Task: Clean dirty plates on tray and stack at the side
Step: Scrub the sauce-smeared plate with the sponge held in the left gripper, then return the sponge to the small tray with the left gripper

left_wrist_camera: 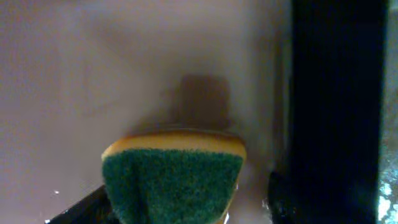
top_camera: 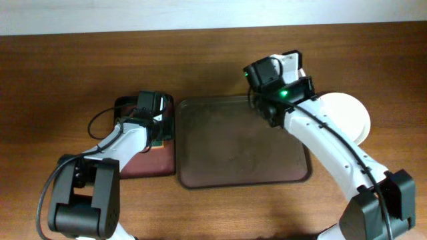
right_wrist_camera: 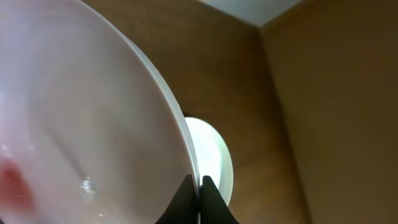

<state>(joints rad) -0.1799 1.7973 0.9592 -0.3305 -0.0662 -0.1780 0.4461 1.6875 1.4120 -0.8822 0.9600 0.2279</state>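
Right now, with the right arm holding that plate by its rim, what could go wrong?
1. The right gripper pinches only the thin rim of the held plate, so the plate might slip or swing.
2. A red smear shows on it. Stacking it now could soil the pale plate on the table.

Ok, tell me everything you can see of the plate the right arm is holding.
The plate is round, shallow, white and glossy, like glazed ceramic or hard plastic. The right pincer is shut on its thin rim, holding it tilted steeply on edge. A blurred red smear shows low on the face toward the wrist camera, beside a small wet-looking glint, so it is not yet clean. Nothing else is seen touching it.
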